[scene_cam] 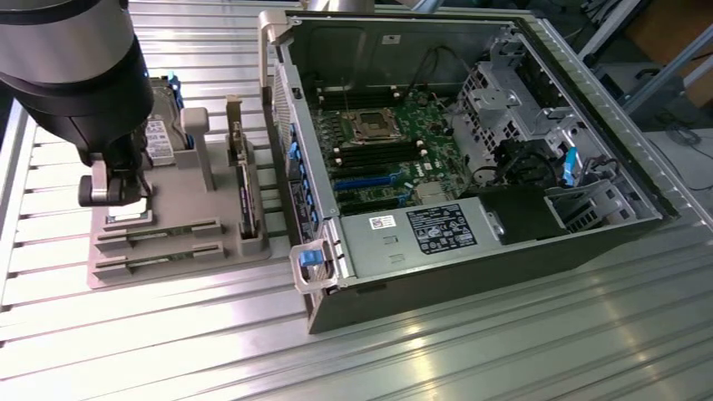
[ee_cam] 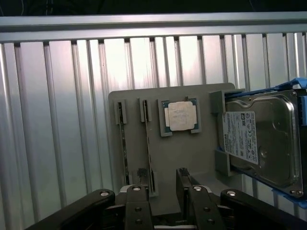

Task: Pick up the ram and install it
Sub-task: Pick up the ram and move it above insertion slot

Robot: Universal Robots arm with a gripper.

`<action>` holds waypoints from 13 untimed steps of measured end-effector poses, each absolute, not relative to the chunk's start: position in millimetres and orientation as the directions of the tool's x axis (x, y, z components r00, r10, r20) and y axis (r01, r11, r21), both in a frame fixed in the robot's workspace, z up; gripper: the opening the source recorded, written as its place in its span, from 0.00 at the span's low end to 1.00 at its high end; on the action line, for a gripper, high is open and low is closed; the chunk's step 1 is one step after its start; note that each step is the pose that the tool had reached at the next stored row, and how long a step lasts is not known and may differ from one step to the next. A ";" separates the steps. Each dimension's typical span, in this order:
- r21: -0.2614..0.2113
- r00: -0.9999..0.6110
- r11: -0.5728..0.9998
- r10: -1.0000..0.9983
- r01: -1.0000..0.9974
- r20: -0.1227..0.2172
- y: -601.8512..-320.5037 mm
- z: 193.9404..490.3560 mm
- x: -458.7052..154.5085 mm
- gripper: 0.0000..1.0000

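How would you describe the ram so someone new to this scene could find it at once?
On the ribbed metal table lies a grey holder tray carrying a hard drive, a square silver CPU chip and two narrow slots. The ram is the long thin board standing on edge in the slot right beside the chip; a similar strip fills the outer slot.

Nothing here reads clearly. The black label (scene_cam: 440, 227) on the power supply (scene_cam: 390, 252) and the white label (ee_cam: 240, 136) on the hard drive (ee_cam: 277, 143) carry print too fine to make out.
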State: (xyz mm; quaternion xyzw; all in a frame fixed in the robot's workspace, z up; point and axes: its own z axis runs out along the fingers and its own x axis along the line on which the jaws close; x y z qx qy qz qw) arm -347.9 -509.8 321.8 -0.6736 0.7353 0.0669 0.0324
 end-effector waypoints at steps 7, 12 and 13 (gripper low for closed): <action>0.055 -0.090 0.083 -0.986 -0.995 -0.142 -518.3 318.5 -350.2 0.36; 0.052 -0.083 0.078 -0.991 -0.996 -0.106 -518.5 317.1 -350.0 0.36; 0.052 -0.082 0.077 -0.991 -0.996 -0.106 -518.4 316.5 -349.6 0.36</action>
